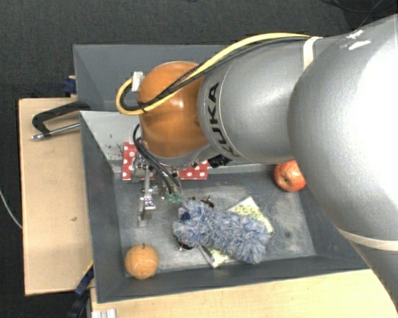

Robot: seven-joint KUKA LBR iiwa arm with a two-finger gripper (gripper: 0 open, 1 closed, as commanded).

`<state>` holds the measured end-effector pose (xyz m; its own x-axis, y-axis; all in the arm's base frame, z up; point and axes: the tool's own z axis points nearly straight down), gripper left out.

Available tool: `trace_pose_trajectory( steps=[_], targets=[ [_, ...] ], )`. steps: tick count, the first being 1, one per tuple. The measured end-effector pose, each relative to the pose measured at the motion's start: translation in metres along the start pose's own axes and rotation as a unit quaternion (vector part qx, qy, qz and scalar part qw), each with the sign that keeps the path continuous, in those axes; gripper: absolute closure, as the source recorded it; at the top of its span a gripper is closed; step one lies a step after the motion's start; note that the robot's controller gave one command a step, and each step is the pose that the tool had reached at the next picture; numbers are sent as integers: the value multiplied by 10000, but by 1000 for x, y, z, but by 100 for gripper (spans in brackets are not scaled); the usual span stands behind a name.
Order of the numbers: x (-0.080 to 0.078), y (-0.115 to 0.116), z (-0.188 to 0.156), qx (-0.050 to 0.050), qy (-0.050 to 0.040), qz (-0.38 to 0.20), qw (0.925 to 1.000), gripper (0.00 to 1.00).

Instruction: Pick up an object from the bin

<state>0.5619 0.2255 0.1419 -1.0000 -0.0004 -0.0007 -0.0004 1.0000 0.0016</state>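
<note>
My gripper hangs low over the bare floor at the left of the bin. I cannot tell how wide it stands, and I see nothing caught in it. The nearest thing is the fluffy blue duster, just beside it towards the lower right of the view, with its long axis running away from the gripper along that same slant. A red dotted cloth lies close behind under the wrist. The orange ball sits apart by the near wall. I judge the duster the shortest reach.
</note>
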Motion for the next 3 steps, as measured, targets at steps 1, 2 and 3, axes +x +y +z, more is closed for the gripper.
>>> trace_pose_trajectory(
  steps=[1, 2, 3],
  targets=[
    [13, -46, 3, -2, 0, -463, 9989, 0],
    [22, -78, -4, 8, 8, -887, 9961, 0],
    [43, -124, 60, -8, -22, -600, 9982, 100]
  ],
)
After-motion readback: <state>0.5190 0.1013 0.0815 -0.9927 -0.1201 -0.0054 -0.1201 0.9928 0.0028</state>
